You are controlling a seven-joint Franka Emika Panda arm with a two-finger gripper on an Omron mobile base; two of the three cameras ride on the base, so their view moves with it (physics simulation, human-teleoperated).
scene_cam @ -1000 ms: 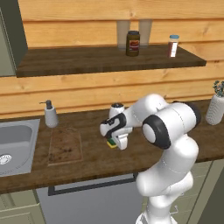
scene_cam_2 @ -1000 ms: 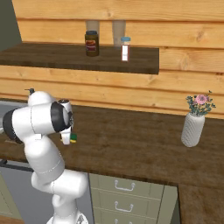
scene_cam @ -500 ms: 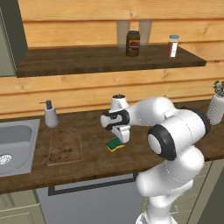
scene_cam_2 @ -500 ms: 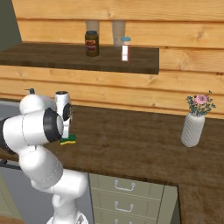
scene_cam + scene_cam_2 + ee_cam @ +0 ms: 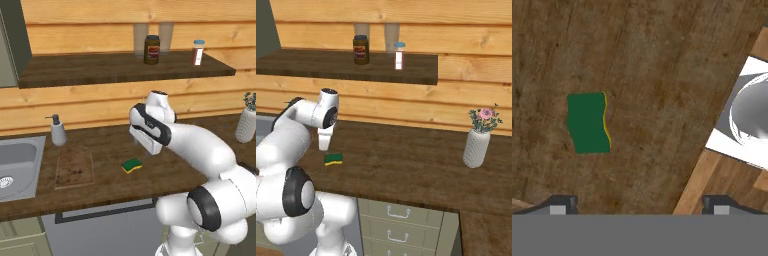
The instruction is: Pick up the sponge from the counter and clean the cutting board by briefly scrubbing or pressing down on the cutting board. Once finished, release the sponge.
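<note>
The sponge, green on top with a yellow base, lies flat and free on the dark wooden counter. It rests just right of the cutting board, a thin brown board speckled with dark crumbs, and does not touch it. My gripper hangs above the sponge, pointing down and apart from it. In the hand view the sponge sits left of centre, well ahead of the gripper. Its fingertips stand wide open with nothing between them.
A steel sink lies left of the board, with a soap dispenser behind it. A white vase of flowers stands at the counter's right. The upper shelf carries a dark jar and a small bottle.
The gripper, shut on the sponge a second ago, has opened and let it drop onto the counter right of the board. The hand has since risen clear of it.
</note>
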